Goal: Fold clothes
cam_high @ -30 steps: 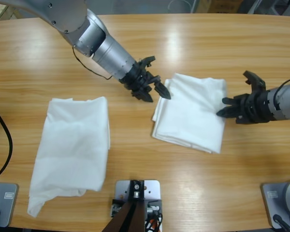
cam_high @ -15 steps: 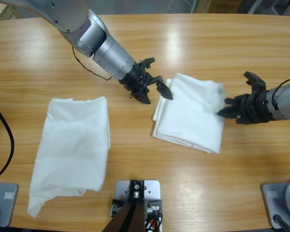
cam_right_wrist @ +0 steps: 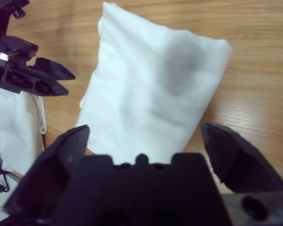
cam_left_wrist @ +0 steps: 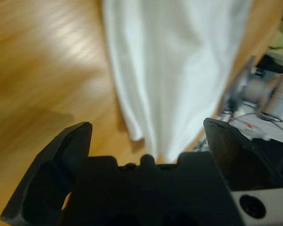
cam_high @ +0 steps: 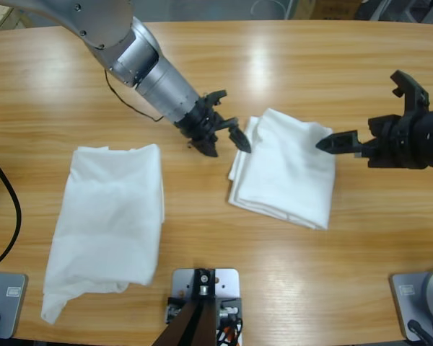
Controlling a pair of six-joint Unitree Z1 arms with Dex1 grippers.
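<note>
a long wooden tabletop (cam_high: 296, 65) of warm orange-brown grain fills the high view, its far edge curving along 12 o'clock. pale streaks of overhead light gleam on it toward 12 and 1 o'clock. beyond that edge lies a dim grey floor (cam_high: 202, 10).

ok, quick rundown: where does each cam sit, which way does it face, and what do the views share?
High view: fixed above the table, looking down; both arms, the left gripper and right gripper, jaws open.
Left wrist view: on the left arm, looking along its open jaws at the folded shirt.
Right wrist view: on the right arm, facing the same folded shirt; own jaws below, left gripper beyond.
Shared: all three see the folded shirt; the second shirt shows whole from above.
</note>
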